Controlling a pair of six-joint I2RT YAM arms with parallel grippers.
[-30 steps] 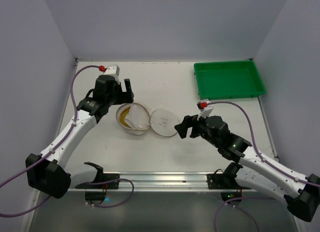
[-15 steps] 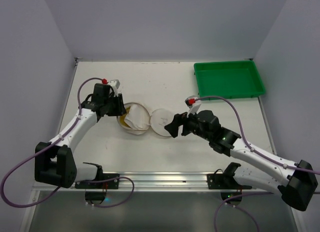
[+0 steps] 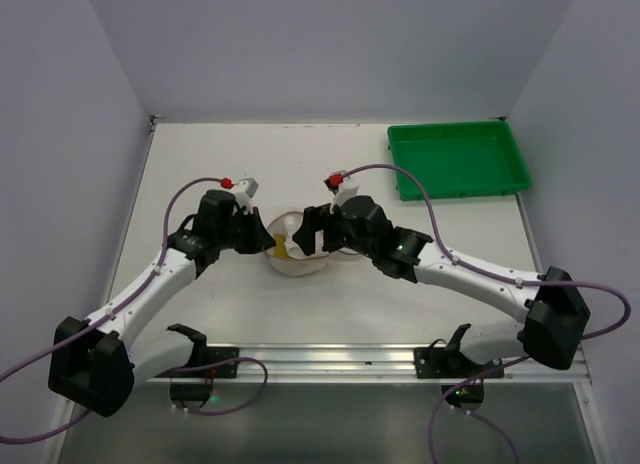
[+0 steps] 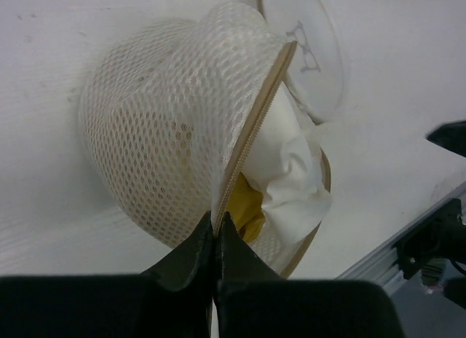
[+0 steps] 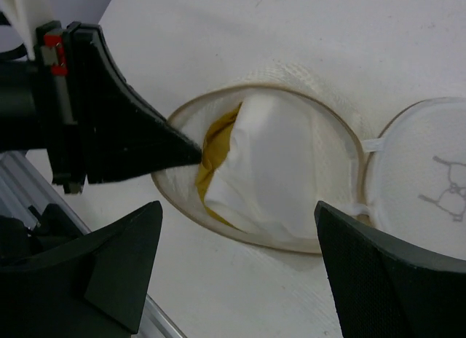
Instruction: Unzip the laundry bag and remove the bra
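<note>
Left fingers [image 4: 191, 259] pinched shut, right fingers [image 5: 386, 280] spread wide, facing each other

Place: a robot lab cell is showing here.
Walls [image 3: 330, 44]: plain pale panels are boxing the scene in at the left, back and right of the frame.
Table [image 3: 330, 159]: a white top is filling the middle.
Rail [image 3: 320, 356]: a metal bar is running along the lower edge, carrying the arm mounts.
Arms: a left arm [image 3: 150, 281] and a right arm [image 3: 472, 272], white and black, are reaching in from the lower corners.
Cables [image 3: 185, 191]: purple leads are looping off both arms.
Tray [image 3: 455, 130]: a green plastic bin is sitting at upper right.
</note>
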